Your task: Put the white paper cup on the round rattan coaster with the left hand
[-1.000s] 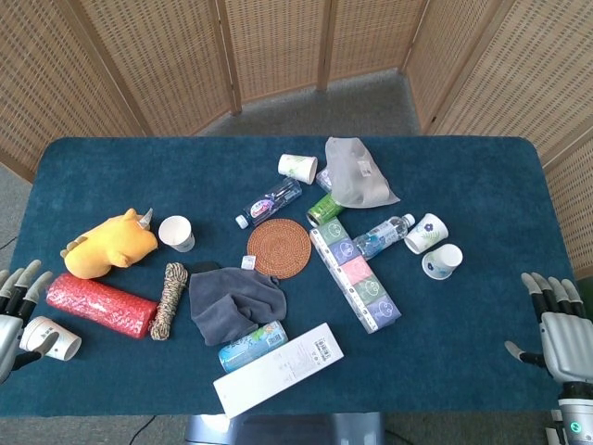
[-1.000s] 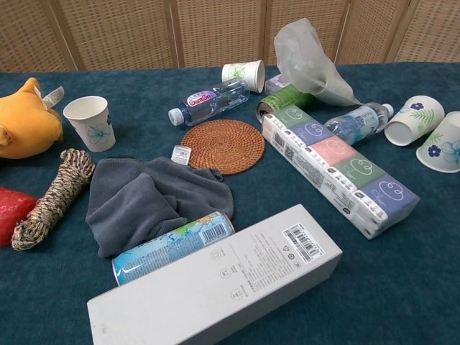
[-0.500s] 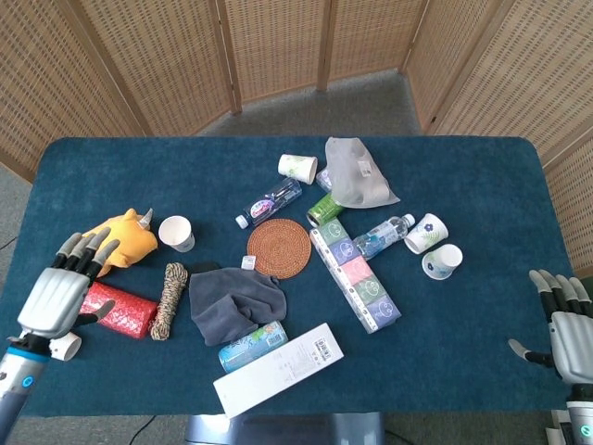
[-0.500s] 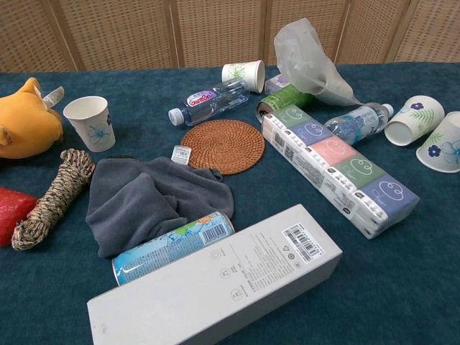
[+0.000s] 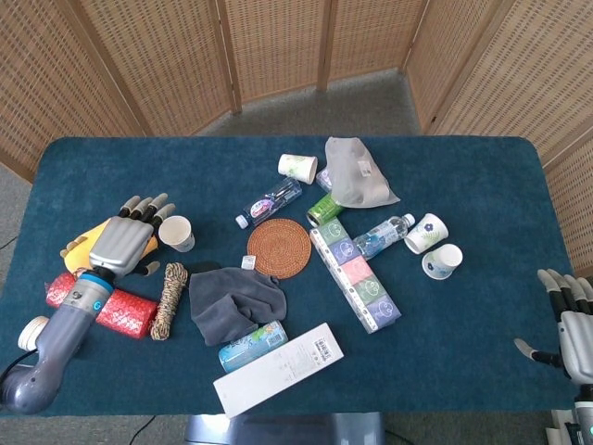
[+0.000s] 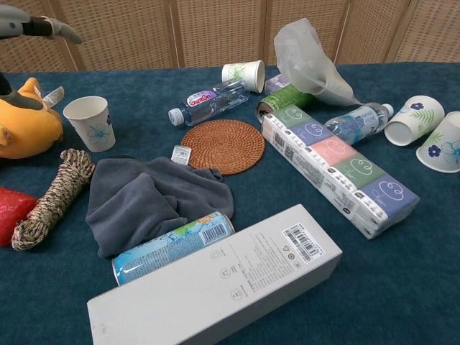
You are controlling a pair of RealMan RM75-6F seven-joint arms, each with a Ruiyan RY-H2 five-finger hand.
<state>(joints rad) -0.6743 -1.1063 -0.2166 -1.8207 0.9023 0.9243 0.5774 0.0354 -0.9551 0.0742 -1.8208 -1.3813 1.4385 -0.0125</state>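
An upright white paper cup [image 5: 176, 233] [image 6: 90, 122] with a small blue print stands left of the centre. My left hand [image 5: 125, 239] hovers open just left of it, over the yellow plush toy [image 5: 85, 243]; its fingers are spread toward the cup and hold nothing. Only those fingers [image 6: 32, 27] show in the chest view, at the top left corner. The round rattan coaster [image 5: 279, 247] [image 6: 223, 146] lies bare in the middle of the table. At the near right edge, my right hand [image 5: 574, 324] is open and holds nothing.
Near the cup lie a rope bundle [image 5: 169, 287], a red roll [image 5: 120, 311] and a grey cloth [image 5: 236, 301]. A label tag [image 6: 181, 152] and a water bottle [image 6: 208, 102] border the coaster. Other cups [image 5: 297, 168] [image 5: 426, 233] [image 5: 443, 261], a tissue pack [image 5: 357, 274] and a white box [image 5: 278, 368] fill the rest.
My left hand has moved from the near left edge and swung forward and right, over the plush toy toward the cup. The right hand has barely moved.
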